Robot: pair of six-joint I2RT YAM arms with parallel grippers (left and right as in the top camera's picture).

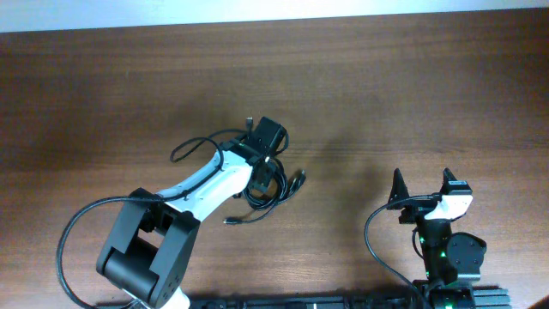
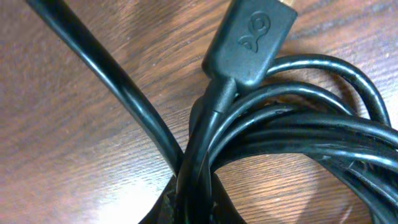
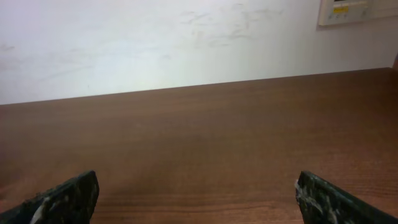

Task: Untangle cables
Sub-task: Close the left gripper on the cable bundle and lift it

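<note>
Table: brown wood-grain table (image 1: 386, 86), seen from overhead with both arms on the near side.
Cables: thin black cables (image 1: 279, 190) lie in a tangled bundle near the table's middle. One loop trails out left and loose plug ends lie toward the near edge.
Close view: the left wrist camera shows several strands of the cables (image 2: 298, 124) coiled together, with a USB plug (image 2: 252, 40) lying on top of them.
Left gripper: left gripper (image 1: 264, 159) sits directly over the bundle. Its fingers are drawn nearly together and appear to pinch strands at the bottom edge of the wrist view, though the contact itself is hidden.
Right gripper: right gripper (image 1: 422, 190) is well apart from the cables on the right side, with its fingers spread wide and holding nothing.
Right wrist view: the right gripper (image 3: 199, 198) faces bare tabletop and a white wall (image 3: 186, 43).
</note>
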